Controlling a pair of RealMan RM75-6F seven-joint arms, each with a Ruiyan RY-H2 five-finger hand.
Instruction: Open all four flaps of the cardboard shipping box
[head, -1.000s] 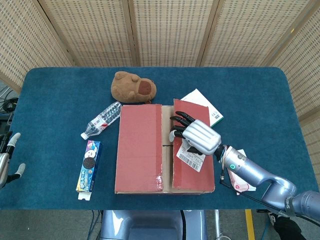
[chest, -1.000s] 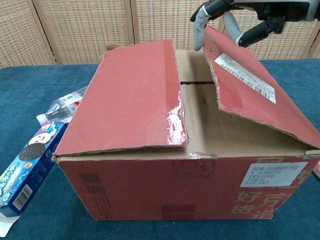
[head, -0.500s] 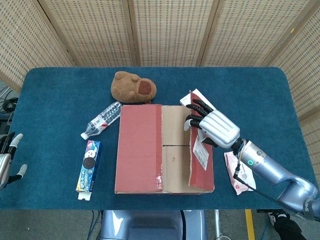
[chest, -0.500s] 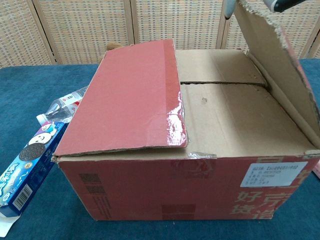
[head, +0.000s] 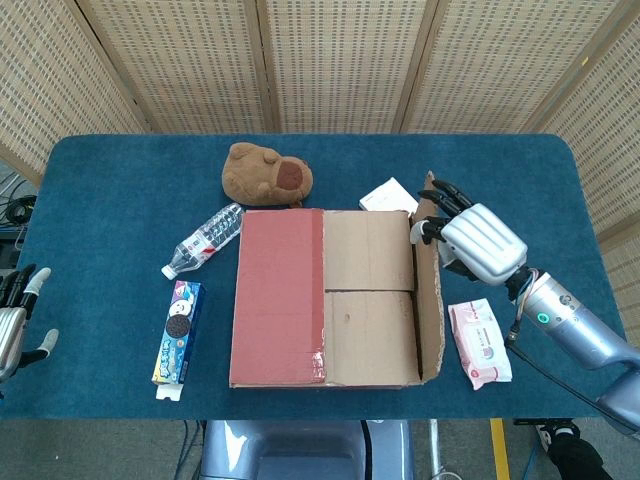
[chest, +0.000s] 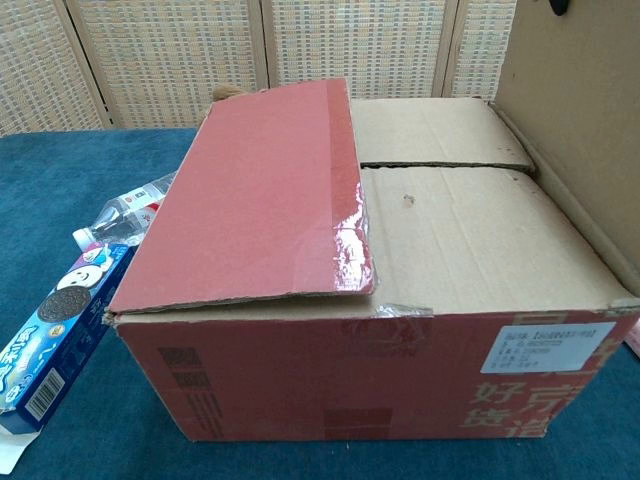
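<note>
**Cardboard box: right flap raised, left flap still down**

Cardboard shipping box (head: 330, 297) sits at the middle of the blue table (head: 120, 170), and the right hand (head: 470, 240) is at the far end of its right flap (head: 430, 300). The dark fingers (head: 440, 190) curl over the flap's top edge, holding it standing nearly upright along the box's right side. In the chest view this flap (chest: 575, 120) rises past the top of the frame, plain brown inside. The left flap (head: 278, 297), red outside, lies closed over the left half of the box. Between the two, the inner flaps (head: 368, 300) lie flat and shut, meeting at a seam.

The left hand (head: 15, 320) rests at the table's left edge, well apart from the box, fingers apart and holding nothing.

Around the box: a brown plush toy (head: 266, 174) just behind it, a water bottle (head: 203, 240) and a cookie box (head: 179, 331) to its left, a white packet (head: 388, 195) behind the right corner, and a pink wipes pack (head: 479, 343) beside the raised flap.
</note>
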